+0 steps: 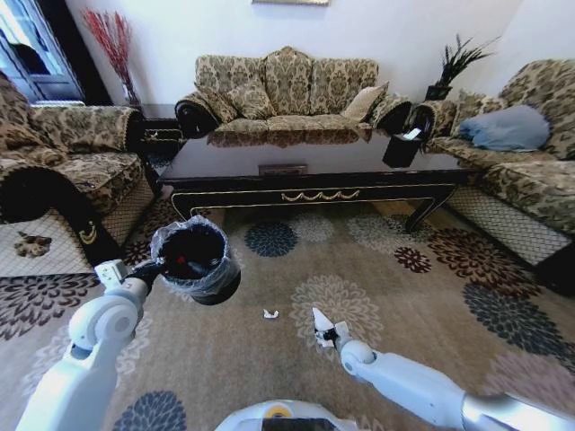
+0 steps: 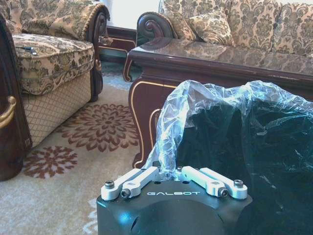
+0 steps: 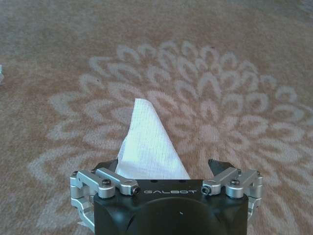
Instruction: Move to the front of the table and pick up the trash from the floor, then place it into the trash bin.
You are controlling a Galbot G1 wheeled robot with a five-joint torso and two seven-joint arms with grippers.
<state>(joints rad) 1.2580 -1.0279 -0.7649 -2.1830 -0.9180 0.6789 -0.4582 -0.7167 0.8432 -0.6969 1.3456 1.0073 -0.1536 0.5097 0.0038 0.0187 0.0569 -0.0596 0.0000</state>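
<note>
The inside of the trash bin (image 1: 195, 260) is dark, and something red shows there that I cannot identify; in the left wrist view the crinkled clear bag on the bin's rim covers the fingertips of the left claw (image 2: 174, 172). This claw is pinched on the rim and holds the trash bin up above the carpet (image 1: 431, 296), in front of the table (image 1: 314, 184). Sofas stand around the table on three sides, and a small black box (image 1: 402, 146) stands on the tabletop at its right end. The right claw (image 3: 164, 169) is low over the carpet and is pressed on a white folded paper (image 3: 146, 142), which sticks up between the fingers. A tiny white scrap (image 1: 269, 314) lies on the carpet between the bin and the right claw.
</note>
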